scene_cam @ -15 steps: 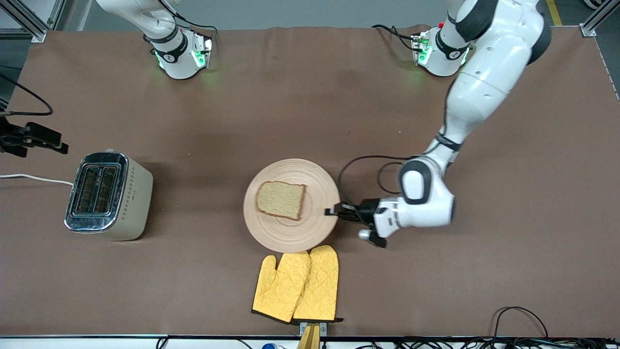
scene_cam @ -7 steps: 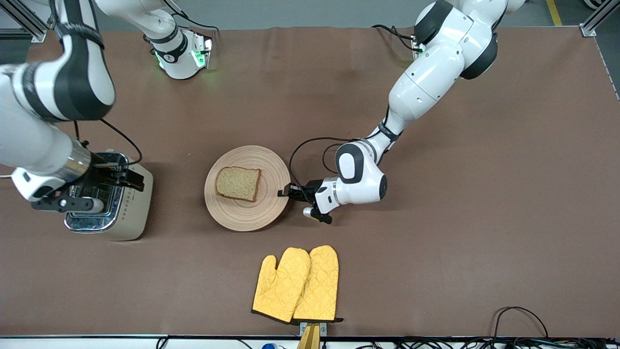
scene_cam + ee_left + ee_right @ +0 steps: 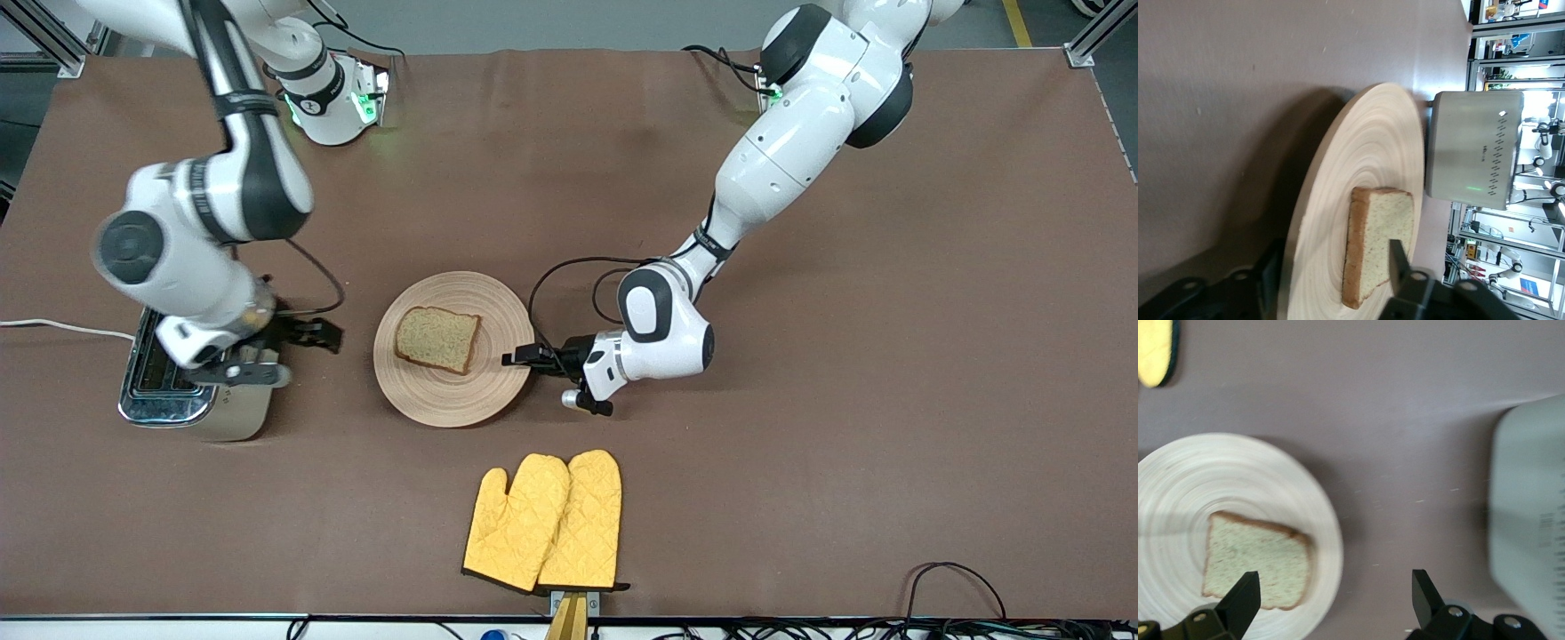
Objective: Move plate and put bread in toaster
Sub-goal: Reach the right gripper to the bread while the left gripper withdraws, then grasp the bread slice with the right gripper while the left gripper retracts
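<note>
The round light-wood plate (image 3: 449,391) lies mid-table with the brown bread slice (image 3: 437,338) on it. My left gripper (image 3: 518,357) is at the plate's rim on the left arm's side. In the left wrist view (image 3: 1333,270) one finger sits over the plate (image 3: 1358,153) near the bread (image 3: 1385,233) and the other outside the rim, with a wide gap. My right gripper (image 3: 311,336) is open and empty over the table between the cream toaster (image 3: 169,400) and the plate. Its wrist view (image 3: 1331,597) shows plate (image 3: 1178,473), bread (image 3: 1258,563) and toaster (image 3: 1531,520).
A pair of yellow oven mitts (image 3: 542,520) lies nearer to the front camera than the plate. The toaster's white cord (image 3: 53,327) runs off the right arm's end of the table. The right arm covers part of the toaster's top.
The left gripper carried the plate and bread toward the toaster, then stopped. The right arm came in over the toaster and its gripper moved on toward the plate.
</note>
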Available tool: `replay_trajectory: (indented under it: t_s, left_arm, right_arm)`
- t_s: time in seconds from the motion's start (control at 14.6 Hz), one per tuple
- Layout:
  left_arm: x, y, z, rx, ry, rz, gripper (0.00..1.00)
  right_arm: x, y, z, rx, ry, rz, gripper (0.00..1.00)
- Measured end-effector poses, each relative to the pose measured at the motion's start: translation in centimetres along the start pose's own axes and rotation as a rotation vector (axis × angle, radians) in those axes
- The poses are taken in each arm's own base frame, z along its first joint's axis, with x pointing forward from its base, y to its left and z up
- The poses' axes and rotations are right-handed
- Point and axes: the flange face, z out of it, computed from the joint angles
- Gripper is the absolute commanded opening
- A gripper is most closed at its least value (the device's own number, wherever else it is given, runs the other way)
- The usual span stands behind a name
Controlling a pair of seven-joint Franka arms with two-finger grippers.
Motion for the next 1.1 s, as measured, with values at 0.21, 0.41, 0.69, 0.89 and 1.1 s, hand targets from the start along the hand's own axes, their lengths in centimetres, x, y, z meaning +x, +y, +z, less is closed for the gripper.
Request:
replay_trajectory:
  t_s: [0.21,0.41,0.69,0.89,1.1]
  left_arm:
    - [4.7,0.6,-7.4,0.071,-0.035,0.017,1.00]
    - [9.0,-1.5,-19.1,0.132,-0.096,0.014,1.00]
    - [10.9,-2.4,-34.3,0.377,-0.153,0.096,1.00]
    - [10.3,1.1,-42.1,0.579,-0.185,0.174,1.00]
    - [8.9,6.9,-50.5,0.808,-0.166,0.241,1.00]
  right_arm:
    - [-3.2,-3.0,5.8,0.009,0.069,0.039,1.00]
    - [-6.0,-4.9,9.7,-0.003,0.058,0.104,1.00]
    - [-6.9,-6.2,11.5,-0.021,0.039,0.129,0.85]
    - [-6.9,-6.0,12.1,-0.026,0.038,0.133,0.68]
    - [-7.0,-5.8,12.7,-0.033,0.032,0.135,0.64]
